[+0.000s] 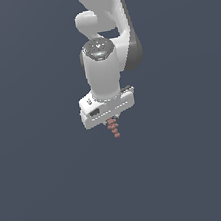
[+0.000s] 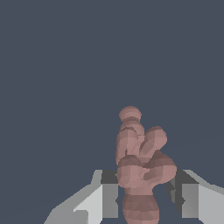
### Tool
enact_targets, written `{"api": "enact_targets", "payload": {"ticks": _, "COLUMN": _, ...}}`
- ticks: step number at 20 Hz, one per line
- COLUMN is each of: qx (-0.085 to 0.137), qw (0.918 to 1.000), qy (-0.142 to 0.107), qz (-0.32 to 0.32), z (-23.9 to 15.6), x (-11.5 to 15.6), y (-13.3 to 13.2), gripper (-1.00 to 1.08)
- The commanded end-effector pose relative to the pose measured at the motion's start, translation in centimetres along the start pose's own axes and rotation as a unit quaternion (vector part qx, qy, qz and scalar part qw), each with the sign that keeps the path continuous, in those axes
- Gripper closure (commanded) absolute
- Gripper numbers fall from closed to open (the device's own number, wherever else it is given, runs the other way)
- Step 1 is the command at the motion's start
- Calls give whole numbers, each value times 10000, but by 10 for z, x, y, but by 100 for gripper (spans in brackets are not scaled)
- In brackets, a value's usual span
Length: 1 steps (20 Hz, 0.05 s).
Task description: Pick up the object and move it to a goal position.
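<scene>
Against a plain dark blue-grey backdrop, the white Panda arm [image 1: 103,43] comes down from the upper edge of the exterior view, its last links stacked almost vertically and the wrist pointing straight down. Under the wrist sits the white gripper [image 1: 112,121], its wide body tilted slightly so that the end toward the exterior view's right sits higher. Its 2 grey fingers [image 2: 109,199] are drawn in close on either side of the object [image 1: 114,128], a small reddish-pink bumpy piece like a string of tiny beads, which they clasp near one end. That piece hangs just below the gripper body, far narrower than it, its free end pointing downward and a little toward the exterior view's right.
</scene>
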State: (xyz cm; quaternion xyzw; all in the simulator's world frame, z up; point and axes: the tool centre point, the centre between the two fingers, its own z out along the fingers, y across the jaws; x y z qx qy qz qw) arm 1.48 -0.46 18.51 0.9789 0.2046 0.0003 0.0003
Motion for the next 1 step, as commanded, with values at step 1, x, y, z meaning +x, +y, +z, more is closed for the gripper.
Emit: {"api": "enact_targets", "payload": {"ticks": 1, "qx": 1, "qw": 10000, "qy": -3, "qz": 1, "z": -1, "x": -1, "y": -1, "gripper": 108}}
